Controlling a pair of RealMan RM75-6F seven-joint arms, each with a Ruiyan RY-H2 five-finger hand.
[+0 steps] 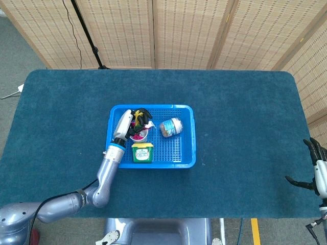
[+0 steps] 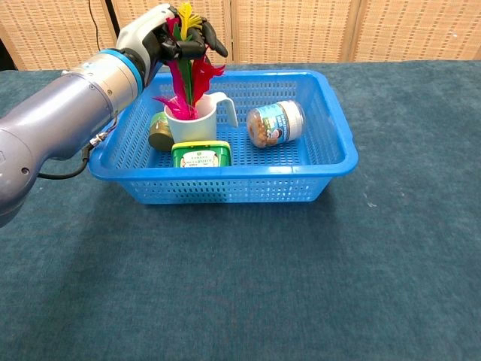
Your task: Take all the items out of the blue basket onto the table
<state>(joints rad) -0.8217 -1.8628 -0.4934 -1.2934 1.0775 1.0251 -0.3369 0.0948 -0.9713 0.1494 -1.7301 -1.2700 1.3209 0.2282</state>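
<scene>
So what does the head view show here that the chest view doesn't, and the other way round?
Only the head view shows the right hand, open at the table's right edge, and the whole dark blue carpeted table. Only the chest view shows a dark green round tin left of the white mug. Both show the blue plastic basket, the left hand on the pink and yellow artificial flower in the white mug, the green rectangular tub and the clear jar lying sideways.

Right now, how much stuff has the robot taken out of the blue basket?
Nothing looks done yet: no items lie on the table outside the blue basket. The left hand grips the feather flowers standing in the white cup. Still inside: that cup, the jar on its side, the green box, and a dark tin.
</scene>
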